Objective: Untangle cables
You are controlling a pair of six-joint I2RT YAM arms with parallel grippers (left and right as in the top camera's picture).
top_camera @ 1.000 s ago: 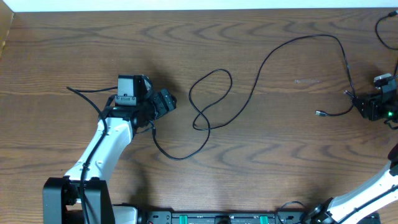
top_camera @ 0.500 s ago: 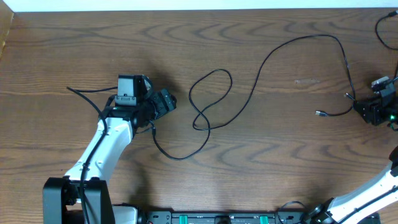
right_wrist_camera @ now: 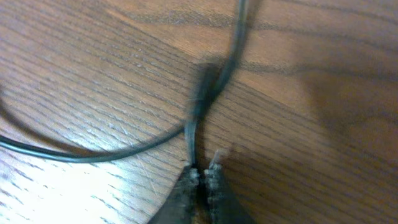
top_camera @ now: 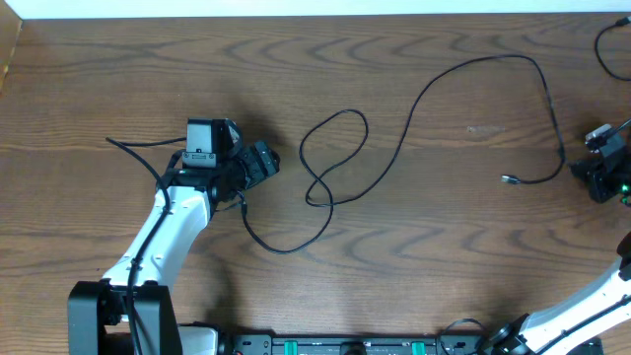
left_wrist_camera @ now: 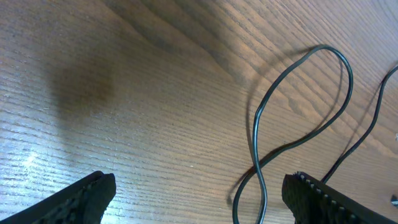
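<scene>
Overhead, one long black cable [top_camera: 493,57] sprawls across the wooden counter [top_camera: 444,256]. Its near-left end slips out of sight beneath the left arm [top_camera: 158,237], just behind the left jaws. From there it curls into a crossed loop [top_camera: 335,148] ahead of those jaws, arcs across the counter and drops to the right jaws. A short tail runs back from them to a small plug [top_camera: 506,179] lying just inward of them. The left jaws stand wide apart with nothing between them. In the left wrist view only the two dark fingertips [left_wrist_camera: 87,199] show, in the bottom corners, and the loop [left_wrist_camera: 255,124] lies ahead, nearer the right-hand tip and clear of both. The right jaws are pinched together on a thin tie at the black cable's bend. The right wrist view is soft and blurred, yet the tie [right_wrist_camera: 233,50] runs down to the closed tips [right_wrist_camera: 189,183] while the cable sweeps off to one side. The right arm is cut by the frame edge, and a second dark cable [top_camera: 603,44] beyond the right jaws is mostly cropped at the corner. Bare wood lies open between the two pairs of jaws and out to the pale strip [top_camera: 296,8] at the far edge.
</scene>
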